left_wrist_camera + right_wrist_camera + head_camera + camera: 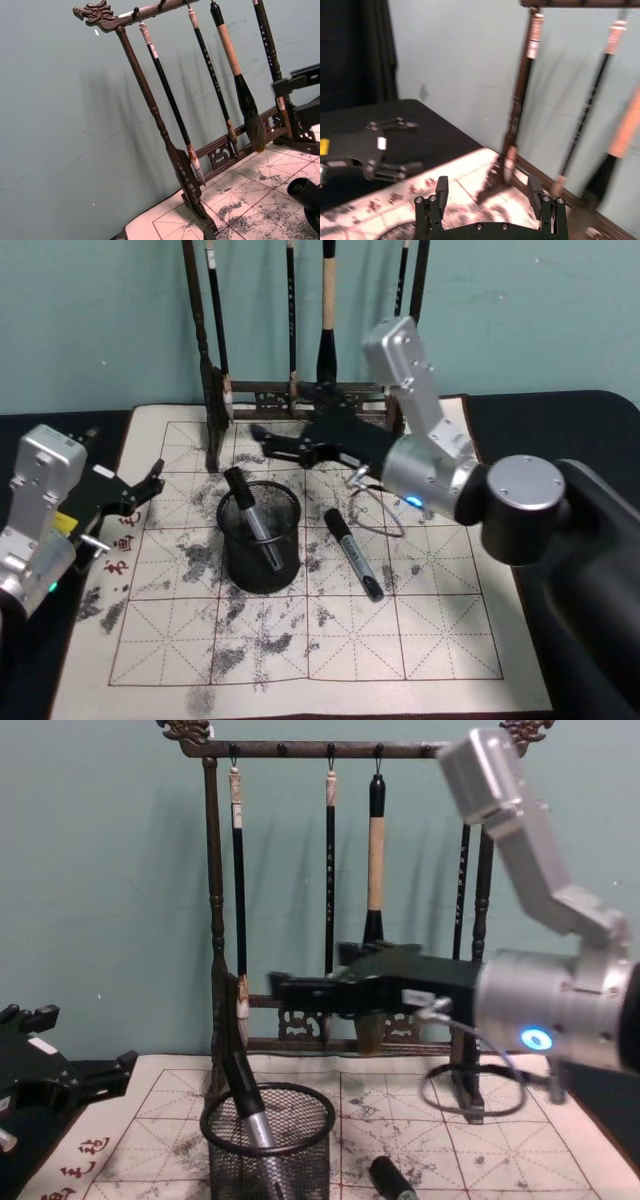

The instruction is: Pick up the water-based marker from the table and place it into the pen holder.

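one water-based marker (250, 515) leans inside the pen holder (240, 562) and a second marker (352, 553) lies on the bench (400, 640) just beside it, so with the right tool (266, 443) spread empty above the holder and the left tool (152, 485) parked agape, the placing looks done.

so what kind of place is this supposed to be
Most likely a calligraphy desk set up as a robot test bench: a dark wooden brush rack hung with ink brushes, a whitish practice mat with red grid lines and ink stains, and a mesh pen holder on it.
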